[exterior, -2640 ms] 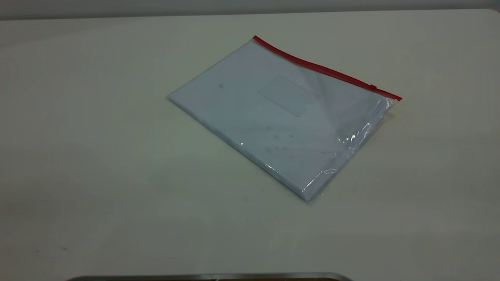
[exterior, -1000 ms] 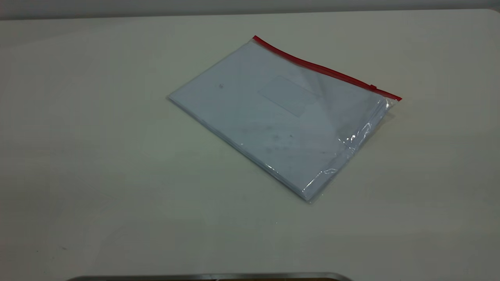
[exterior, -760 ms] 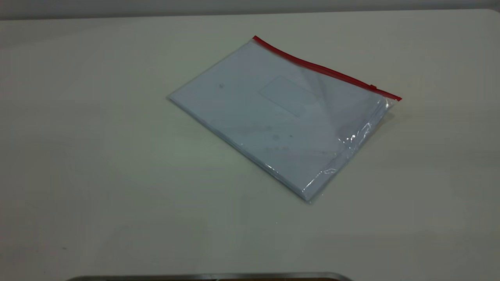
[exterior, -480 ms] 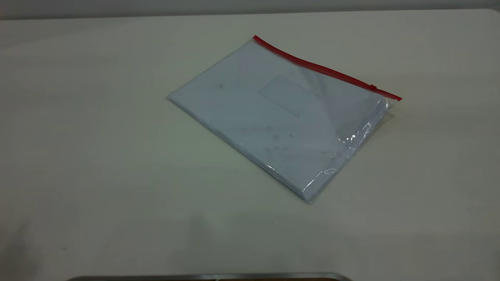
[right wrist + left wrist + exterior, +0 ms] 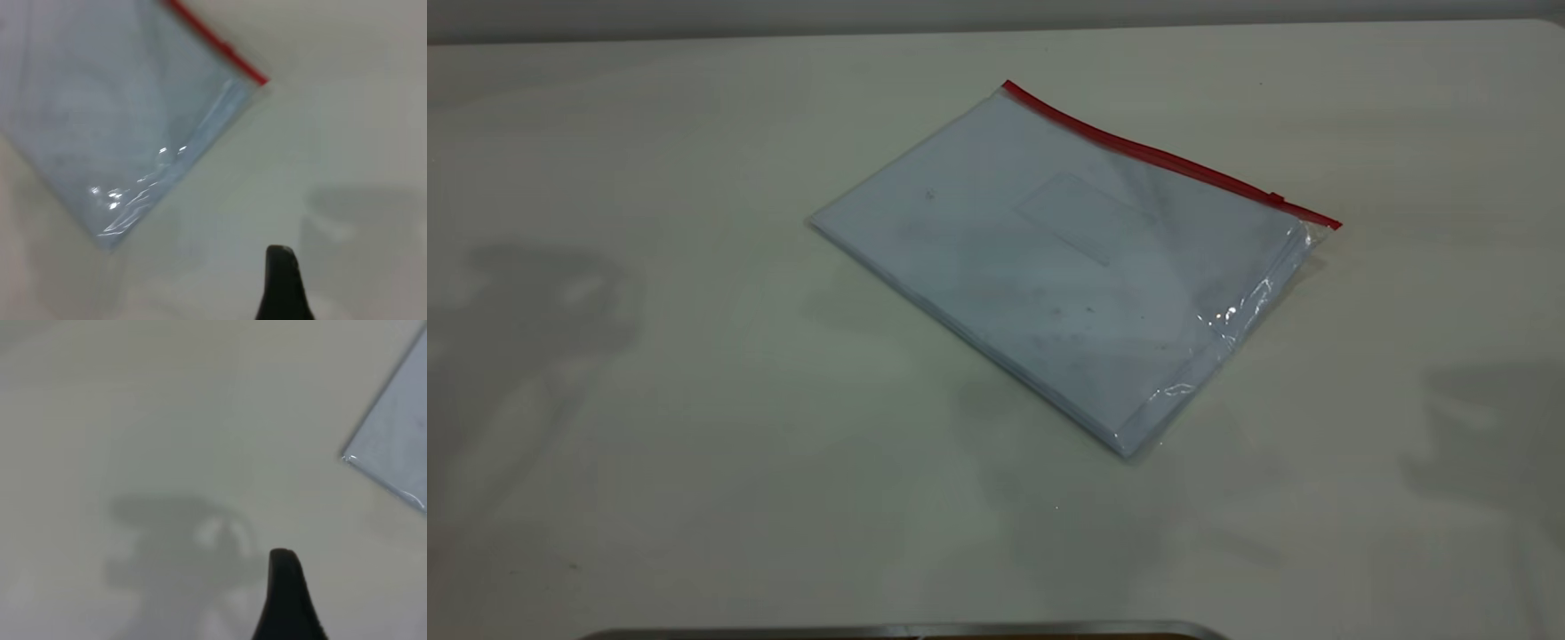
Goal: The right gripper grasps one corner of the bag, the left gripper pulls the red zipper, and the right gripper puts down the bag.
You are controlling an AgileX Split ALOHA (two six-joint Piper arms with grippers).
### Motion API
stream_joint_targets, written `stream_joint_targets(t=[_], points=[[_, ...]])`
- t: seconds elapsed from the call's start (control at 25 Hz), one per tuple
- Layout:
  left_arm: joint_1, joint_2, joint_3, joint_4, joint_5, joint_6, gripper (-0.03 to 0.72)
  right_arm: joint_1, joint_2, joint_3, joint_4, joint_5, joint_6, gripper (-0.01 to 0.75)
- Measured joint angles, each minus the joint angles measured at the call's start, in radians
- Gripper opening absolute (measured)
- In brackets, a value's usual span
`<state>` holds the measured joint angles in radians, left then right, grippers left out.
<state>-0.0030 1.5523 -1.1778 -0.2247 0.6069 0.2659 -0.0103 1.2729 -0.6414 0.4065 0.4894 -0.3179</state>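
One slick, floppy bag (image 5: 1063,267) stiffened by paper sheets; best hold looks the clear corner (image 5: 257,87) at red zipper (image 5: 1165,160) end, ahead of right gripper (image 5: 283,283), jaw spread undeterminable.

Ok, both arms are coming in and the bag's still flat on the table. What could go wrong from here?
1. The bag lies flat on the table, so the corner of the bag may be hard to pinch.
2. The slider tab on the red zipper sits right beside that corner; the right gripper's finger could clamp it.
3. The plastic looks glossy, so it may slip when the right gripper's finger pulls.
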Motion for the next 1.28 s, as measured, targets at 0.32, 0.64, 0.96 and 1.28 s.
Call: stream_joint_targets(t=[0.32, 0.64, 0.96, 1.28], points=[[-0.041, 0.258, -0.173, -0.138, 0.047, 0.226, 0.586, 0.0, 0.384, -0.035, 0.704, -0.085, -0.736, 0.578], [-0.106, 0.324, -0.188, -0.154, 0.051, 0.266, 0.586, -0.003, 0.734, -0.16, 1.206, 0.008, -1.285, 0.578], [-0.109, 0.324, -0.193, -0.156, 0.051, 0.266, 0.586, -0.12, 1.001, -0.266, 1.304, 0.179, -1.392, 0.578], [-0.109, 0.324, -0.193, -0.157, 0.051, 0.266, 0.586, -0.136, 1.154, -0.366, 1.334, 0.231, -1.483, 0.578]])
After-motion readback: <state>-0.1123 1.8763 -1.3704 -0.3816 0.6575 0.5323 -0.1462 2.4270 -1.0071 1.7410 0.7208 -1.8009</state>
